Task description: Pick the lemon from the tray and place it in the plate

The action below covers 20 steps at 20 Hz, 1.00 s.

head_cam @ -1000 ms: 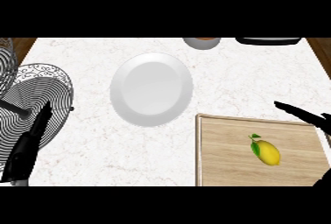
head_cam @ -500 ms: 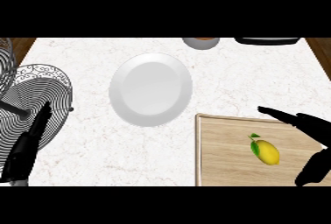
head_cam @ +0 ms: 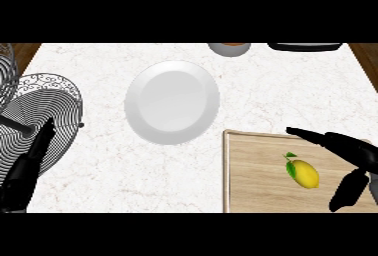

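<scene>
One lemon (head_cam: 305, 173) lies on one tray (head_cam: 255, 185) at lower right — one empty plate (head_cam: 172, 102) is at centre. Right hand (head_cam: 353, 152) spreads wide around the lemon, not touching; left hand (head_cam: 29, 165) rests open, lower left.

A black wire rack of curved bars (head_cam: 44, 100) lies under and just beyond the left hand's (head_cam: 26, 172) fingers (head_cam: 43, 137). A small grey round bowl (head_cam: 229, 48) and a dark flat object (head_cam: 304, 46) sit on the white marble counter (head_cam: 280, 85), well beyond the right hand's (head_cam: 358, 152) fingers (head_cam: 306, 134).
</scene>
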{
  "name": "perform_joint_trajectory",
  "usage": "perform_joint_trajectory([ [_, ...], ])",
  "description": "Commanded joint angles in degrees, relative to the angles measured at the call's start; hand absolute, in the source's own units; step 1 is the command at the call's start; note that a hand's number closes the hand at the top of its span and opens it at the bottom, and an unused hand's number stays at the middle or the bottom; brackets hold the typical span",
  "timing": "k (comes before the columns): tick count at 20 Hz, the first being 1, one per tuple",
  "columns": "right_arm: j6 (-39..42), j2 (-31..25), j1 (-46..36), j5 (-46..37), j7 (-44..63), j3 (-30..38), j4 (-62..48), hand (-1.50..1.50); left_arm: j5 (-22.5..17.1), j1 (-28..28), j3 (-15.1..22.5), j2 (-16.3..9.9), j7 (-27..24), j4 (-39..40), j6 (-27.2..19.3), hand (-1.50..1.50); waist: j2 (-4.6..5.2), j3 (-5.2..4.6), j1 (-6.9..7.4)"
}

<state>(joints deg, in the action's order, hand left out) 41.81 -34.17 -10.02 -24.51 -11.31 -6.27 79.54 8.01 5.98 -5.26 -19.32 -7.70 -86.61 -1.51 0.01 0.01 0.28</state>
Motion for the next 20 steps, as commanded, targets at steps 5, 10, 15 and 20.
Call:
perform_joint_trajectory([
  [5, -0.74, 3.07, -1.06, -6.74, -5.86, 1.31, -6.14, -1.50, 1.79, 1.90, -1.89, 1.52, 2.10, -3.48, 2.02, 0.00, -0.02, 0.00, -0.01],
  [10, -3.63, 8.45, -1.67, -7.93, -6.69, 0.10, -8.39, 1.50, 4.10, -6.37, -1.62, 3.05, 0.66, 5.24, 0.64, 0.00, 0.09, 0.00, -0.22],
  [15, -5.37, 9.85, -0.95, -10.65, -8.68, 0.27, -8.00, 1.50, 4.32, 0.82, -1.71, 4.31, -1.58, 0.22, 2.00, 0.00, -0.01, 0.00, -0.02],
  [20, -6.43, 9.39, -2.22, -11.64, -11.29, 2.18, -9.30, 1.50, 2.02, 0.79, -5.38, 0.72, 1.07, -2.80, 6.10, 0.00, -0.02, 0.00, 0.07],
])
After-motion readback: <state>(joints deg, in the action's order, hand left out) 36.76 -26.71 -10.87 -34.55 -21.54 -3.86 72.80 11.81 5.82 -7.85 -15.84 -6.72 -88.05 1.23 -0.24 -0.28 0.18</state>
